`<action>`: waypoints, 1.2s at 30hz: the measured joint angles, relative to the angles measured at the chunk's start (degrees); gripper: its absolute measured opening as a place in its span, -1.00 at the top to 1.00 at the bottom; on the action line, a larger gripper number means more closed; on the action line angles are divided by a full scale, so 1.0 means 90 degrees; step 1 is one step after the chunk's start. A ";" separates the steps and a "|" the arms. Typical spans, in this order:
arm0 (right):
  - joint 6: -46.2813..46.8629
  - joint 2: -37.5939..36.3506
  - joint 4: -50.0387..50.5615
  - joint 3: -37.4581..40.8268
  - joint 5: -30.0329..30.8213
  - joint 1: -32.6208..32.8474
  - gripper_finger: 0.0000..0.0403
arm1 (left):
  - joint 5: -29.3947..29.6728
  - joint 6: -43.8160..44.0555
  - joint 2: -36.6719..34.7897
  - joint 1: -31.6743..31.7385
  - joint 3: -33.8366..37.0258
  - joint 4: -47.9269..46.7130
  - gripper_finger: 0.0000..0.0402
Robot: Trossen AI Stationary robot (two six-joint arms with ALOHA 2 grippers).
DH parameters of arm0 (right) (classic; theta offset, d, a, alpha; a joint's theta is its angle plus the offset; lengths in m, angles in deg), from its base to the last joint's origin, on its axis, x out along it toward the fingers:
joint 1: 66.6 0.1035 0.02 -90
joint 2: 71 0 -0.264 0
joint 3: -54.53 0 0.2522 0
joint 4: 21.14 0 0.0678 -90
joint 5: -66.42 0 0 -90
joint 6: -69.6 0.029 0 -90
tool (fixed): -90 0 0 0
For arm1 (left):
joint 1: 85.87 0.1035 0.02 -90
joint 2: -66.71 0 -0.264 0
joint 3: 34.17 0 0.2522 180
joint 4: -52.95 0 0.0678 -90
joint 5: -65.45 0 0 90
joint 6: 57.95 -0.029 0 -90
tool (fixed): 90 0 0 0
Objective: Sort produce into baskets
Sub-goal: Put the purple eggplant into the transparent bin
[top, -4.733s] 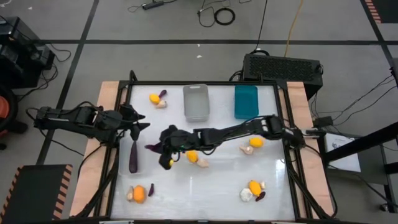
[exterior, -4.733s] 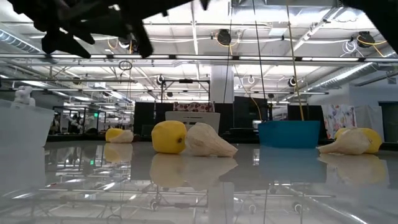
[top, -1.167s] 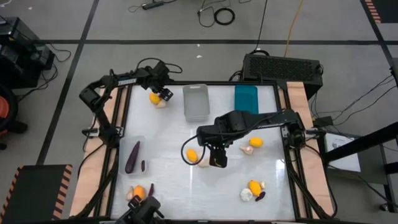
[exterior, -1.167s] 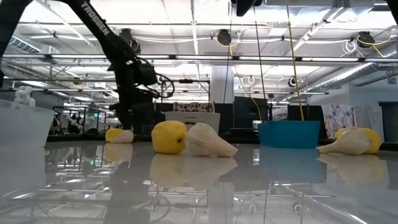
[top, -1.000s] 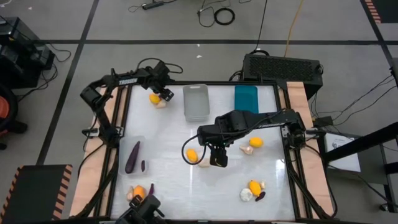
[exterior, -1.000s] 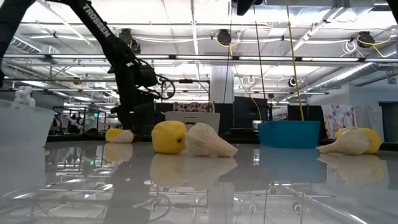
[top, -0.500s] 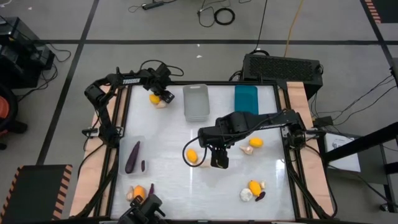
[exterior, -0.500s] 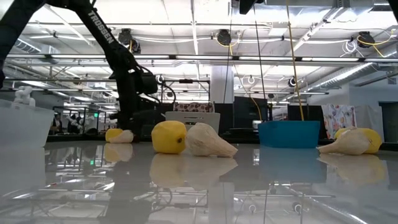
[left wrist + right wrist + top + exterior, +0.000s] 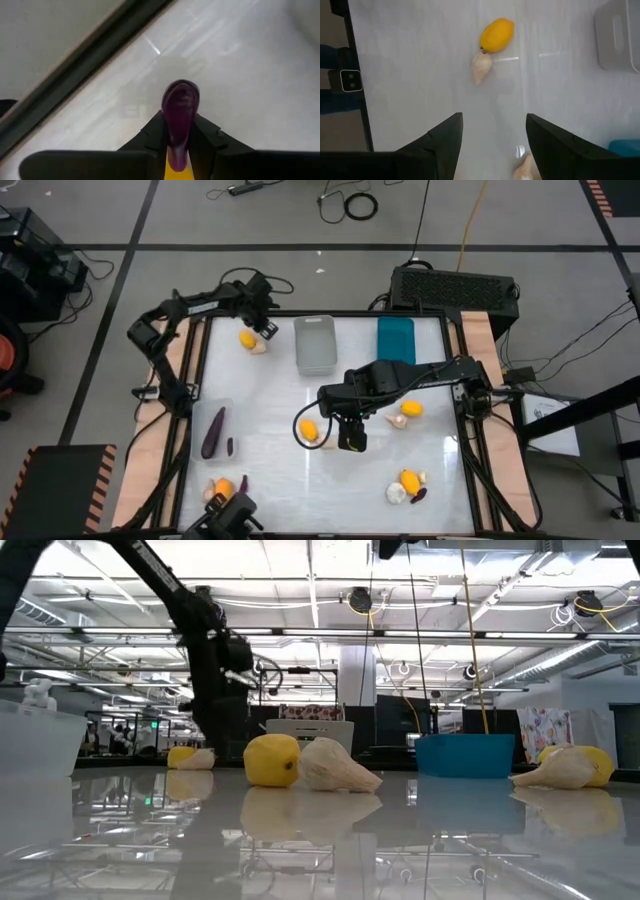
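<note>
My left gripper [image 9: 262,328] hangs over the table's far left corner, shut on a small dark purple eggplant [image 9: 180,112]. Just beside it on the table lie a yellow fruit [image 9: 243,337] and a garlic bulb [image 9: 258,346]. My right gripper [image 9: 348,436] hovers open above the table's middle, holding nothing. A yellow fruit [image 9: 496,35] and a garlic bulb [image 9: 480,68] lie on the table to its left. The grey basket [image 9: 315,344] and the teal basket [image 9: 395,342] stand at the far edge. The clear basket [image 9: 205,412] at the left holds two eggplants. My left gripper pinches the small eggplant between its two fingers [image 9: 205,135], along the eggplant's length. Its rounded end [image 9: 181,95] sticks out past the fingertips. The fingers come from above, pointing steeply down. The eggplant hangs above the white table top, with its shadow on the table below.
More produce lies in clusters at the near left [image 9: 225,488], the near right [image 9: 408,482] and the right [image 9: 405,413]. A big black vented box [image 9: 455,288] stands behind the far right corner. The table's black frame rail [image 9: 75,80] runs close by the left gripper.
My left arm has moved across and down over the far left corner, beside the yellow fruit and garlic there. My right arm has moved across and risen a little.
</note>
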 joint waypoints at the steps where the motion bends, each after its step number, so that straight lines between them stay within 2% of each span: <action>1: -0.0027 0.0000 -0.0005 0.0000 0.0011 0.0000 -0.04 | -0.0007 0.0047 -0.0149 0.0000 -0.0059 -0.0090 0.69; 3: -0.0063 0.0000 -0.0005 0.0000 0.0140 0.0000 -0.04 | -0.0068 0.0139 -0.0525 -0.0006 -0.0137 -0.0250 0.68; 9: -0.0094 0.0000 -0.0012 0.0000 0.0470 0.0000 -0.04 | -0.1025 0.0622 -0.1963 -0.0321 -0.0173 -0.0682 0.68; 13: -0.0185 0.0000 -0.0010 0.0000 0.0473 0.0009 -0.04 | -0.1211 0.0906 -0.2900 -0.0902 -0.0173 -0.1317 0.67; 17: -0.0751 0.0000 -0.0009 0.0000 0.0473 0.0032 0.00 | -0.1233 0.1570 -0.3728 -0.1633 -0.0173 -0.2065 0.67; 24: -0.1828 -0.0206 0.0247 0.0000 0.0458 0.0034 0.32 | -0.1187 0.3968 -0.4985 -0.3277 -0.0173 -0.3065 0.67; 28: -0.2264 -0.0603 0.0255 0.0000 0.0434 0.0052 0.56 | -0.0730 0.5723 -0.5465 -0.4365 -0.0173 -0.3448 0.67; 32: -0.2454 -0.1156 0.0255 0.0167 0.0434 0.0100 0.80 | -0.0021 0.7301 -0.5596 -0.5553 -0.0173 -0.3602 0.67; 36: -0.2260 -0.1861 0.0181 0.0798 0.0432 0.0199 0.98 | 0.0332 0.8355 -0.5338 -0.6532 -0.0173 -0.3587 0.67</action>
